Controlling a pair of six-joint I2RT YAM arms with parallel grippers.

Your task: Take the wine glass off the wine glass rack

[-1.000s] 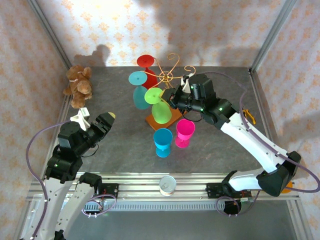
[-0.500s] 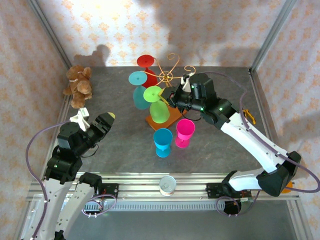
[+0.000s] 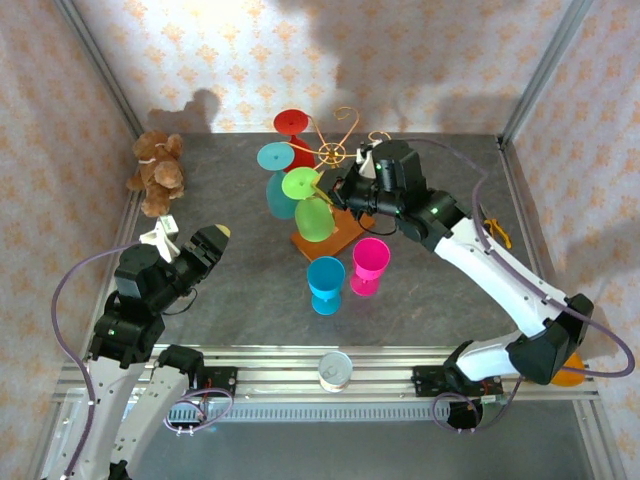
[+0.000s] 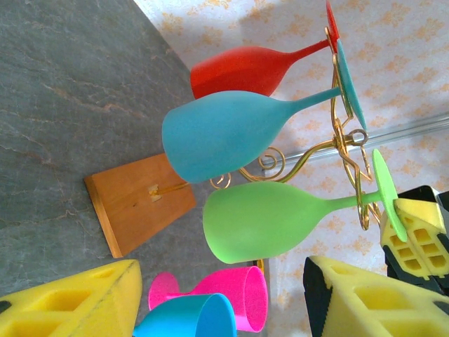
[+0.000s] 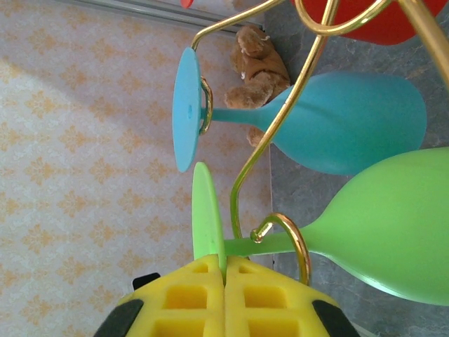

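Green wine glass (image 4: 270,221) on gold rack (image 4: 344,140), foot seemingly at right gripper (image 4: 401,223)

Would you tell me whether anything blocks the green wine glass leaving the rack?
Yes: a curled arm of the wine glass rack hooks around the stem of the green wine glass, beside the right gripper shut on its foot.

Five wine glasses (image 3: 325,285), one wine glass rack (image 3: 333,153), one teddy bear (image 3: 157,172).

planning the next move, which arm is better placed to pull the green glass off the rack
Right. The right fingers are shut on the foot of the green wine glass, at the wine glass rack. The left fingers stand open, well apart from the rack.
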